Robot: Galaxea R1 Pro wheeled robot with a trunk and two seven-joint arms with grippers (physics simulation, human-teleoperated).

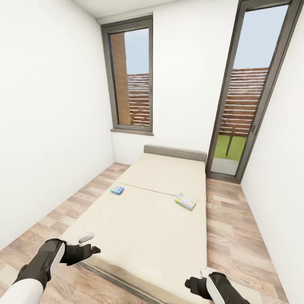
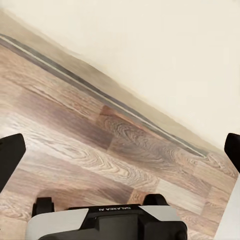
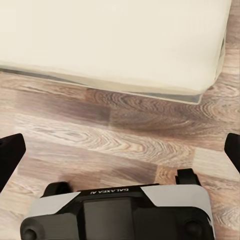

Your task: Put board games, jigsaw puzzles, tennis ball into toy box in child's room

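Note:
The bed [image 1: 152, 228], with its beige mattress cover, stretches ahead of me in the child's room. Two board games lie on it: a small blue-cyan box [image 1: 117, 190] near its left edge, and a larger green-edged pastel box [image 1: 185, 201] near its right edge. My left gripper [image 1: 88, 243] is open over the bed's near left corner, above wood floor and mattress edge [image 2: 165, 60]. My right gripper [image 1: 197, 277] is open at the near right corner, over the floor beside the mattress [image 3: 115, 40]. Both games lie well beyond my grippers. The table, toy box, jigsaw puzzles and tennis ball are out of view.
White walls close in on both sides. Strips of wood-plank floor [image 1: 228, 228] run along each side of the bed. Two tall dark-framed windows [image 1: 131, 76] stand in the far wall behind the low grey headboard [image 1: 175, 152].

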